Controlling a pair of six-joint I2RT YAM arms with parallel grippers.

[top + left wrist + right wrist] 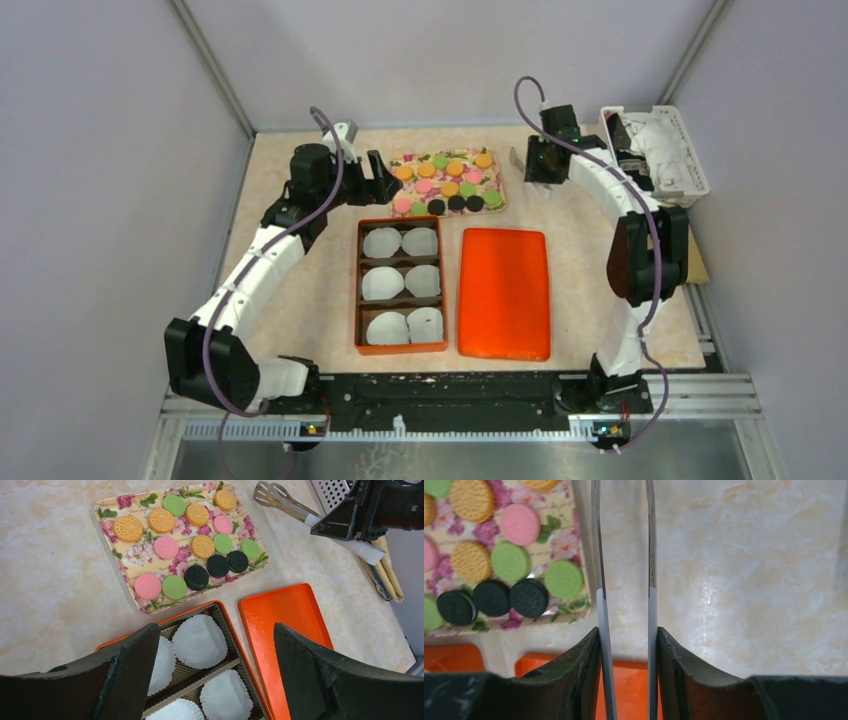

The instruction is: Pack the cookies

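The cookies (pixel 447 180), orange, pink, green and black discs, lie on a floral board (pixel 499 196) at the back middle. They also show in the left wrist view (pixel 196 577) and the right wrist view (pixel 510 561). My left gripper (pixel 384 178) is open and empty just left of the board, above the table; its jaws (pixel 215 630) stand wide apart over the box's far end. My right gripper (pixel 541 162) is shut on metal tongs (pixel 651 555), whose tips (pixel 272 494) point toward the board's right edge. The tongs hold nothing.
An orange box (pixel 357 290) with three compartments holds white paper cups (pixel 382 242), two per compartment. Its orange lid (pixel 503 293) lies to its right. A white basket (pixel 676 150) stands at the back right. Grey walls enclose the table.
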